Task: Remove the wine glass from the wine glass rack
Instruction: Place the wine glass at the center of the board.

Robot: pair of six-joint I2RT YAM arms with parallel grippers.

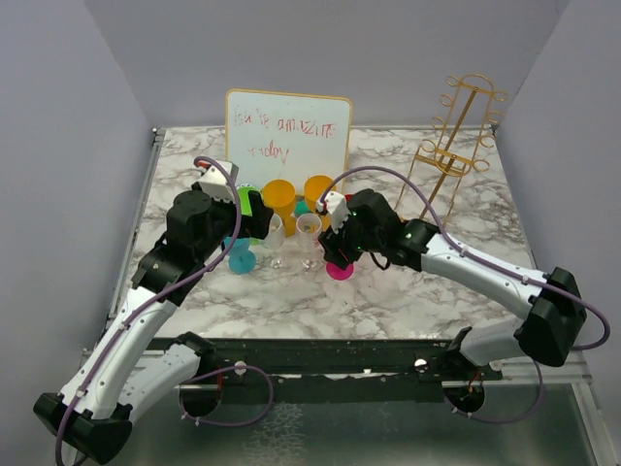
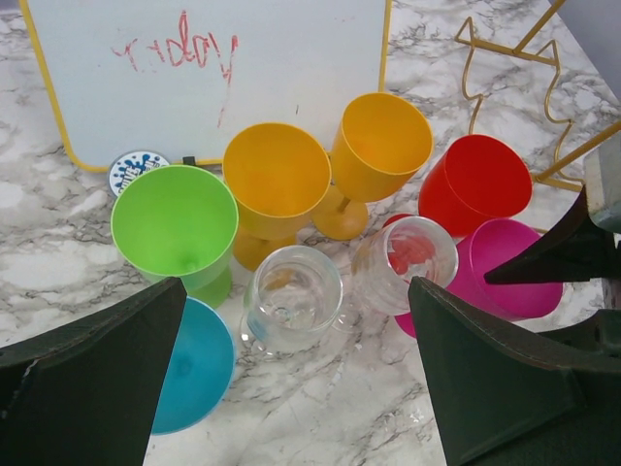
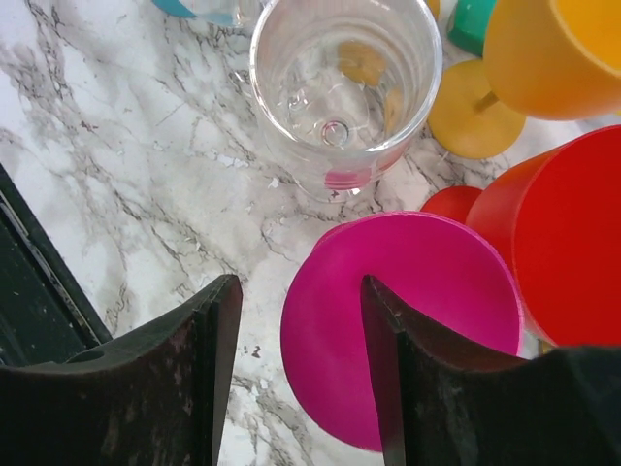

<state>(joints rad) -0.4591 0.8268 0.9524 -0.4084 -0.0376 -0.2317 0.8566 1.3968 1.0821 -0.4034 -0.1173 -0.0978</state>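
White-and-black arms (purple cables) with dark jaws.

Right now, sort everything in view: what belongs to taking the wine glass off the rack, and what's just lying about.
Job: wine glass rack; pink wine glass; right hand, open above it.
Lying about: whiteboard; green glass; red glass; teal glass; orange glasses; clear glasses.

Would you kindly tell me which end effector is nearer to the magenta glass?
Right. The right end effector hangs open directly above the magenta glass. The left end effector hovers further to that glass's left, above the clear glasses.
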